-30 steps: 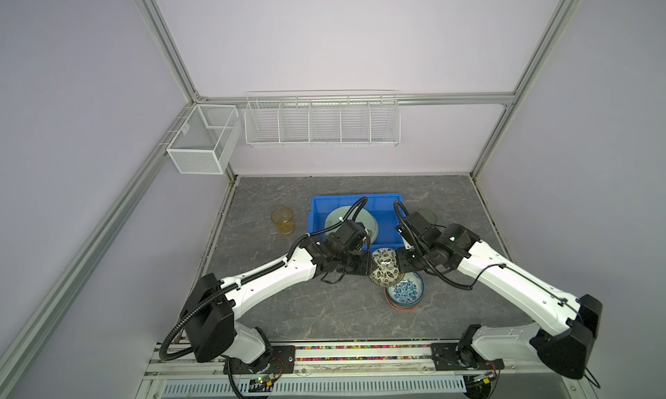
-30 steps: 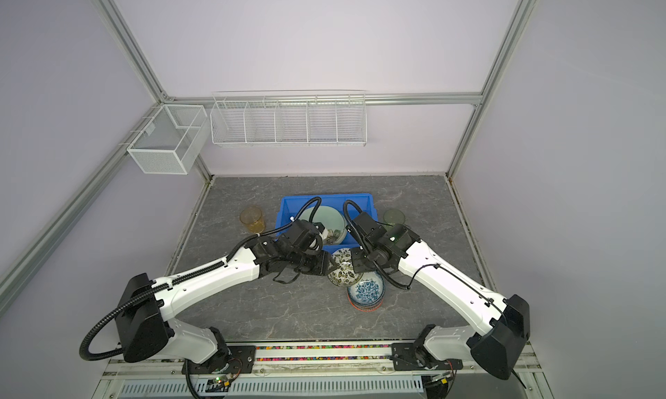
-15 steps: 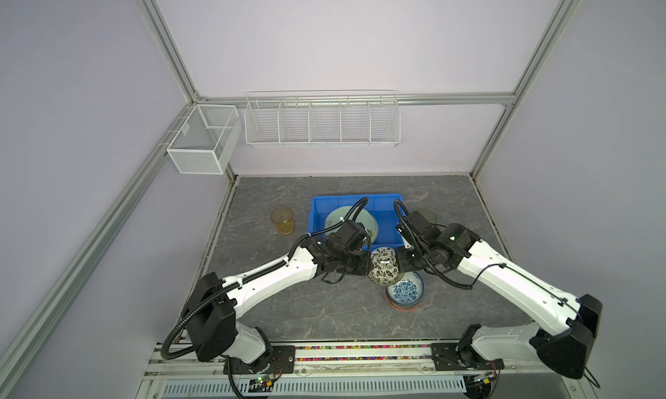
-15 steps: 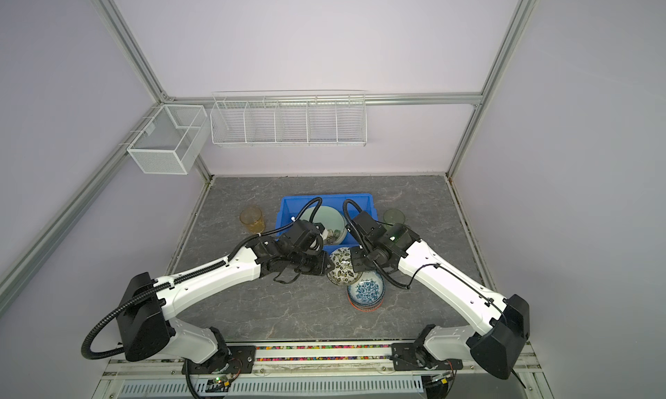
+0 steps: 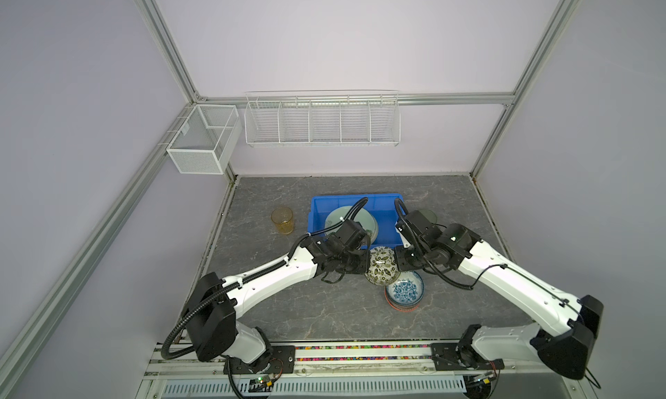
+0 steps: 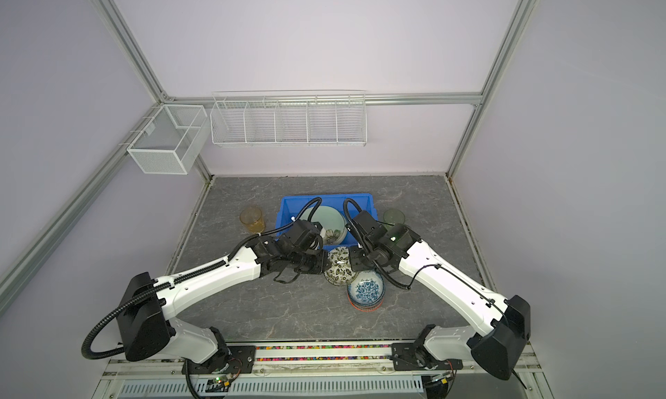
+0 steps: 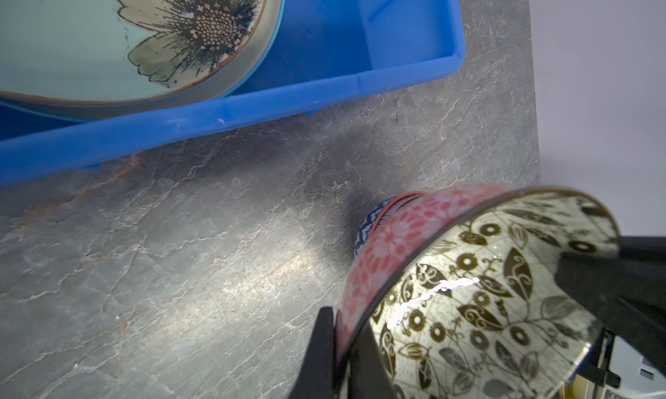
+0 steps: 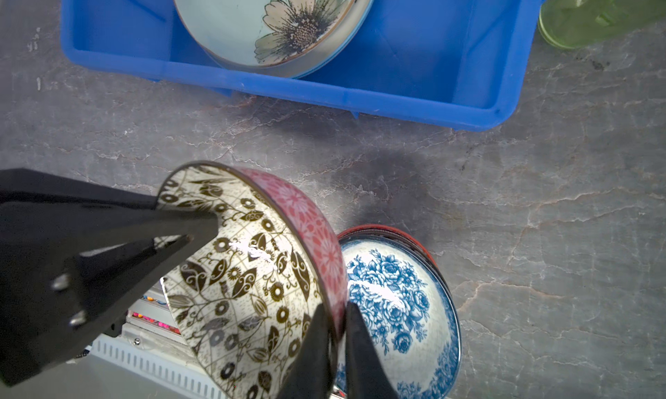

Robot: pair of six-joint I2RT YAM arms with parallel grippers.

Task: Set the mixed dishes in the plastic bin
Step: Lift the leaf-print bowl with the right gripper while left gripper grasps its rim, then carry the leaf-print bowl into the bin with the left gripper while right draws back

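A small bowl (image 5: 382, 269) (image 6: 338, 269), red outside and cream with dark leaves inside, hangs tilted just in front of the blue plastic bin (image 5: 355, 197) (image 6: 324, 197). My left gripper (image 7: 338, 318) is shut on one side of its rim (image 7: 468, 289). My right gripper (image 8: 333, 314) is shut on the opposite side (image 8: 245, 271). A pale green flower plate (image 8: 252, 19) (image 7: 90, 37) lies in the bin. A blue floral bowl (image 5: 405, 291) (image 8: 389, 292) tops a stack beside the held bowl.
An amber cup (image 5: 282, 219) stands left of the bin. A green cup (image 6: 393, 217) stands right of it, behind my right arm. Two white wire baskets (image 5: 320, 120) (image 5: 201, 141) hang on the walls, one on the back and one on the left. The bin's near wall (image 8: 360, 94) is close ahead.
My left gripper's jaws have closed onto the bowl's rim. Both arms and the bowl have barely shifted.
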